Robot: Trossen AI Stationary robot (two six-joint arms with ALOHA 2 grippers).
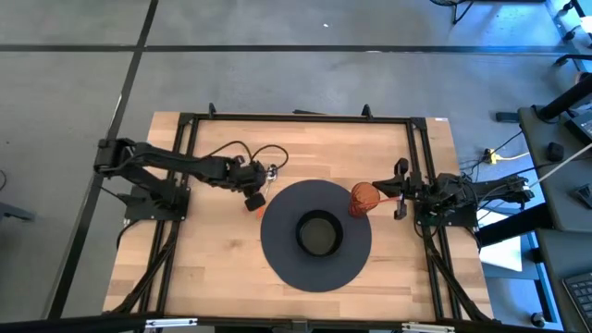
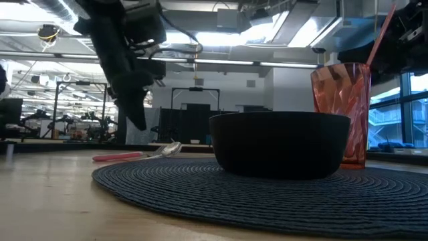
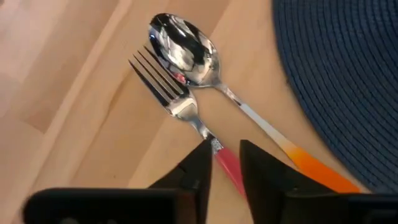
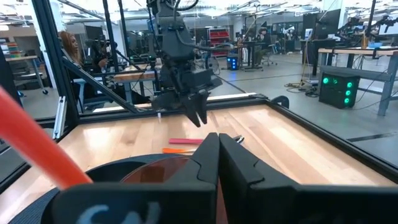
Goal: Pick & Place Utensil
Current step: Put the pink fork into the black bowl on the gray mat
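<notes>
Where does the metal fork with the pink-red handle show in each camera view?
High view: not made out; hidden near the left gripper.
Low view: fork with the pink-red handle lying left of the black bowl.
Left wrist view: centre, handle between the fingers.
Right wrist view: pink handle beneath the left gripper.
Shared landmark: dark round woven placemat, beside the fork.

My wooden desk [image 1: 213, 268] sits inside a black metal frame [image 1: 296, 117] on a grey concrete floor [image 1: 277, 79] crossed by dark seams. Beyond it stretches an open workshop: long ceiling light strips [image 2: 221, 63] glow overhead, benches and equipment racks [image 4: 348, 68] fill the hall, and a window [image 2: 401, 117] shows blue daylight. A person [image 4: 69, 46] sits at a far bench.
</notes>
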